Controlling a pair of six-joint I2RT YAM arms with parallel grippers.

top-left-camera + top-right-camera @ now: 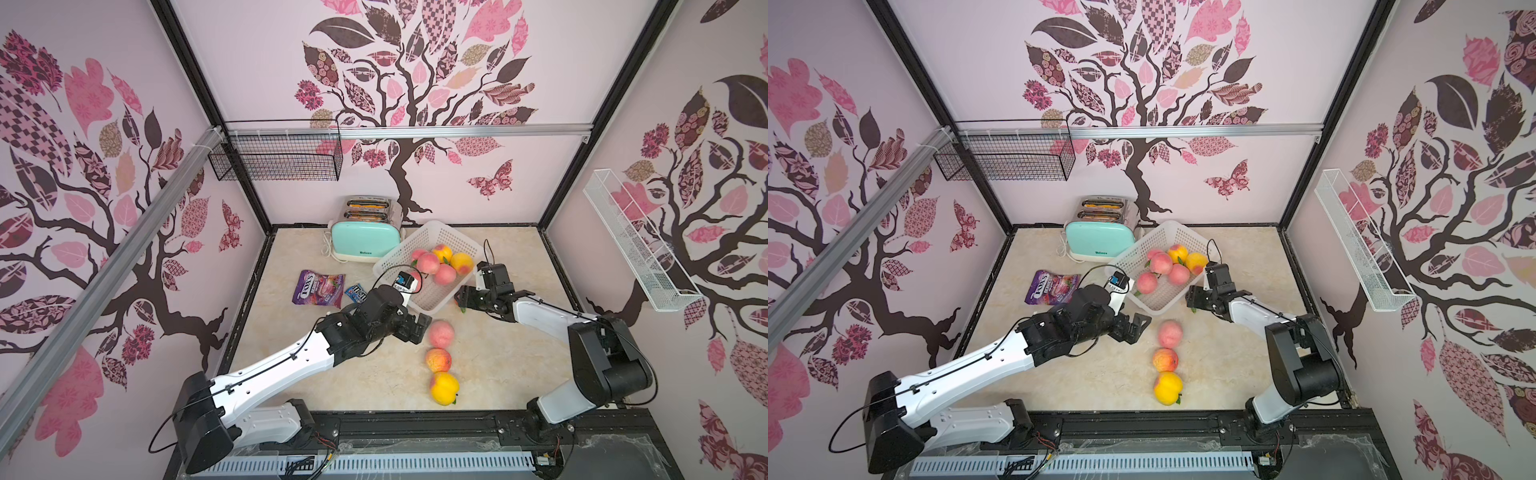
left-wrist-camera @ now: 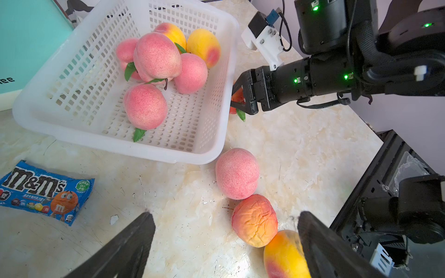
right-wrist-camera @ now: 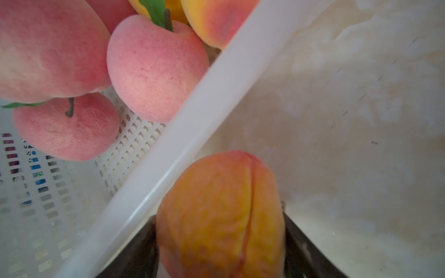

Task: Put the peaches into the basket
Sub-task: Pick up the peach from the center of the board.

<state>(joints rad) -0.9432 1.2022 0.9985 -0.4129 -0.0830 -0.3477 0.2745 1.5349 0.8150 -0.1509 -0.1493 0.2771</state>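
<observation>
The white perforated basket [image 1: 390, 258] [image 1: 1158, 300] [image 2: 72, 72] [image 3: 192, 134] stands mid-table and holds several peaches [image 1: 428, 263] [image 1: 1160, 262] [image 2: 156, 57] [image 3: 156, 69]. Three more lie in a row on the table: a pink peach [image 1: 441, 333] [image 2: 237, 173], an orange-red peach [image 1: 438, 359] [image 2: 254, 220] and a yellow peach [image 1: 444, 388] [image 2: 284, 255]. My right gripper [image 1: 461, 301] [image 2: 237, 101] [image 3: 220, 240] is shut on another orange-red peach [image 3: 219, 216], low beside the basket's right wall. My left gripper [image 1: 422, 328] [image 1: 1140, 326] [image 2: 225, 216] hangs open left of the row, holding nothing.
A mint toaster [image 1: 365, 241] stands left of the basket. A purple candy bag [image 1: 318, 289] and a blue M&M's bag [image 1: 355, 293] [image 2: 45, 190] lie to the left. A black wire basket [image 1: 276, 160] and a white wire shelf [image 1: 636, 241] hang on the walls.
</observation>
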